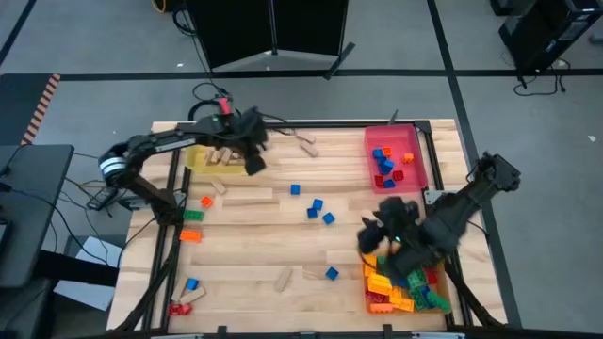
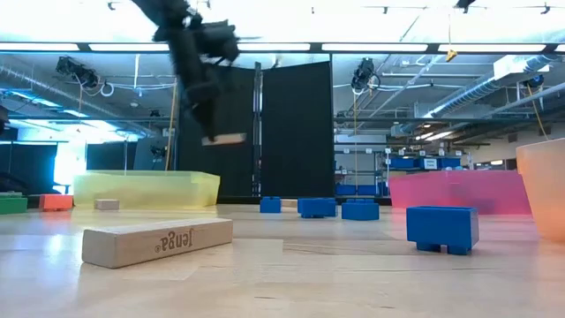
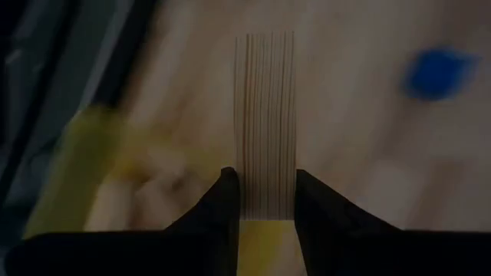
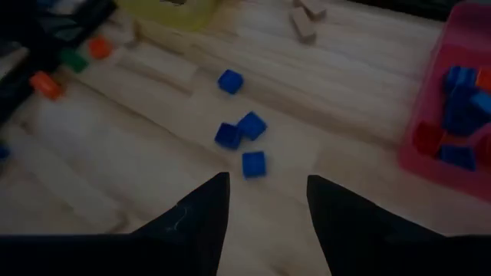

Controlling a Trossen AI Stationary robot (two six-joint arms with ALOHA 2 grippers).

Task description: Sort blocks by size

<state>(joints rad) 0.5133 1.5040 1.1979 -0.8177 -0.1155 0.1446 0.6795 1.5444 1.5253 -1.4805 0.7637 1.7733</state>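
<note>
My left gripper (image 3: 265, 201) hangs above the table's far left part, shut on a tan wooden block (image 3: 265, 115). In the high view the block (image 1: 254, 165) shows beside the yellow tray (image 1: 200, 156), which holds several wooden blocks. My right gripper (image 4: 265, 195) is open with nothing between its fingers. It hovers at the near right, over the inner edge of the orange tray (image 1: 407, 287), which is heaped with coloured bricks. Four blue bricks (image 4: 242, 129) lie on the wood ahead of it. My left gripper pinches the wooden block between its two fingers (image 3: 227, 195) at one end (image 3: 265, 207). The rest of the block sticks out sideways, across the fingers. They slant down from above. The block (image 2: 222, 139) is lifted clear, higher than the yellow tray's rim.
A pink tray (image 1: 400, 139) with blue and red bricks stands at the far right. Loose wooden blocks (image 1: 250, 198) (image 1: 306, 143) (image 1: 283, 278), blue bricks (image 1: 316, 205) and green and orange bricks (image 1: 192, 224) lie scattered. A printed wooden block (image 2: 159, 240) lies near the front.
</note>
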